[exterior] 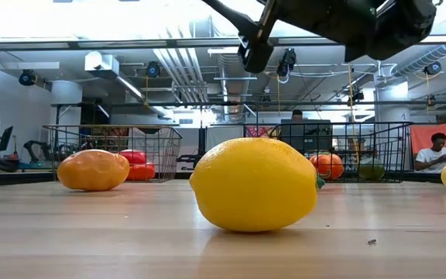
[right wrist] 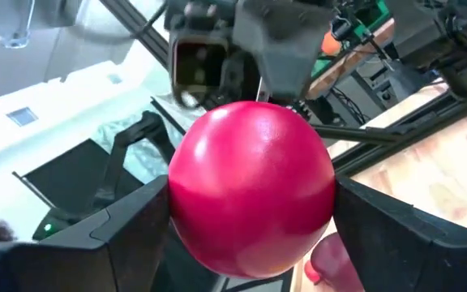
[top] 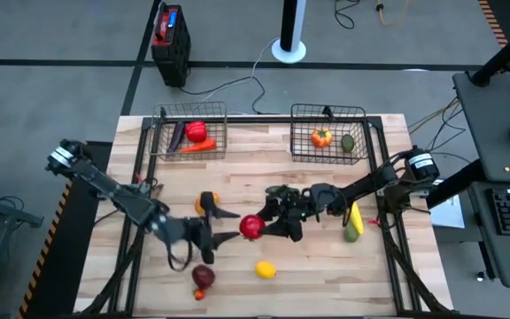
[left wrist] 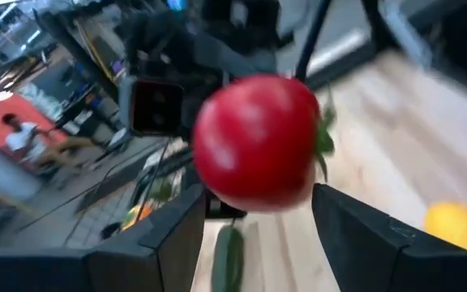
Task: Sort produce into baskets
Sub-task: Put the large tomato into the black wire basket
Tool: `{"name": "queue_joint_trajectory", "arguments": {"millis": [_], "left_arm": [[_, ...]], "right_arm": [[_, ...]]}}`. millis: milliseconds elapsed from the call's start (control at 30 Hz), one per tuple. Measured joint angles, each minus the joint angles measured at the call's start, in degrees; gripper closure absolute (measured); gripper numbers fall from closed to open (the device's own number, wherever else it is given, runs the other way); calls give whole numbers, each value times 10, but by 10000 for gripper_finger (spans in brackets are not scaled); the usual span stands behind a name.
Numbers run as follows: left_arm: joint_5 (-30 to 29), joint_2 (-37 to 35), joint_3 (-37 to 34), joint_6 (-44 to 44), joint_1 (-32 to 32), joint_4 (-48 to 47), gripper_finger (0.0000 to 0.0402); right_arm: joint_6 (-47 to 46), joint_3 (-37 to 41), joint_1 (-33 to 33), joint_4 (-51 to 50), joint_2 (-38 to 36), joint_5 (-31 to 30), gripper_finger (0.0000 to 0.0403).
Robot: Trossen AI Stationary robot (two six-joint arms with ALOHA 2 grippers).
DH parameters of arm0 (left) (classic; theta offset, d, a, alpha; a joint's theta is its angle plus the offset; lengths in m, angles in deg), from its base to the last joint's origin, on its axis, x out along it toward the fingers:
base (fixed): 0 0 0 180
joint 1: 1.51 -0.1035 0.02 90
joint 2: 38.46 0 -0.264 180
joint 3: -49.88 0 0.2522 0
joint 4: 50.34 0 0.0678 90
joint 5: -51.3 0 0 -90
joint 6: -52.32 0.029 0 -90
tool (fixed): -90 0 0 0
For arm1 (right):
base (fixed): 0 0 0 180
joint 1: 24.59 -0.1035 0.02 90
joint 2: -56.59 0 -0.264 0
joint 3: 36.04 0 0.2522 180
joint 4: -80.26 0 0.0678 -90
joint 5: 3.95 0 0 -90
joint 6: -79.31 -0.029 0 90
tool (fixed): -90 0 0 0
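Note:
A red apple (top: pixel 251 227) hangs above the middle of the table between my two grippers, which face each other. My left gripper (top: pixel 228 226) comes from the table's left and stands part open, its fingertips close to the apple (left wrist: pixel 258 142). My right gripper (top: pixel 274 223) comes from the right and is shut on the apple (right wrist: pixel 250 186). Two wire baskets stand at the far edge. The left basket (top: pixel 162 133) holds a purple, a red and an orange piece. The right basket (top: pixel 328 111) holds an orange and a green piece. My right gripper pinches the apple by two opposite sides (left wrist: pixel 209 193) between its two fingers. The fingers come level from the table's right. The apple is lifted clear of the table, its green leaf (left wrist: pixel 324 142) turned sideways. My left gripper's fingers are close to the apple; whether they touch it I cannot tell.
Loose on the table lie a yellow lemon (top: pixel 265 269) near the front, a dark red piece (top: pixel 203 276) at front left, an orange piece (top: pixel 204 202) behind my left gripper, and a yellow and a green piece (top: pixel 354 221) at the right.

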Motion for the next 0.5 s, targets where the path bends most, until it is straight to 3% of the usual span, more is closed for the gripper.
{"name": "queue_joint_trajectory", "arguments": {"millis": [233, 367, 500], "left_arm": [[41, -52, -96, -45, -24, 140, 183], [105, -48, -104, -55, -23, 176, 159], [107, -22, -90, -55, -25, 179, 137]], "right_arm": [[4, 0, 6, -4, 0, 7, 95], [7, 0, 6, -4, 0, 7, 92], [14, 0, 5, -4, 0, 7, 90]]}}
